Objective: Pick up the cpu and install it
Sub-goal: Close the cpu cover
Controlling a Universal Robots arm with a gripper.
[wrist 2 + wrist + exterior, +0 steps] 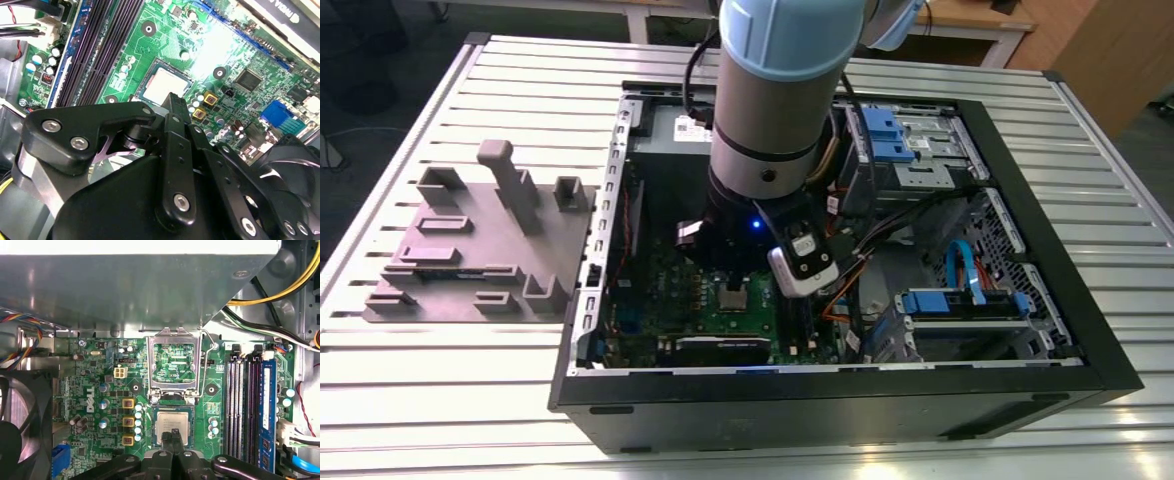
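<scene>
1. The cpu (173, 428) lies in its socket, nothing above it but the gripper (173, 436).
2. The raised bracket (175, 361) stands just beside the socket.
3. Memory slots (247, 405) flank one side, the fan (20, 420) the other.
4. The case wall (827, 400) and cables (907, 225) hem in the arm (781, 90).

I count one cpu (173, 426) seated in its socket; one hinged socket bracket (175, 362) standing open; three yellow-topped square components (128, 422) in a row; four memory slots (248, 405); one fan (15, 425); one open computer case (1041, 300).
</scene>
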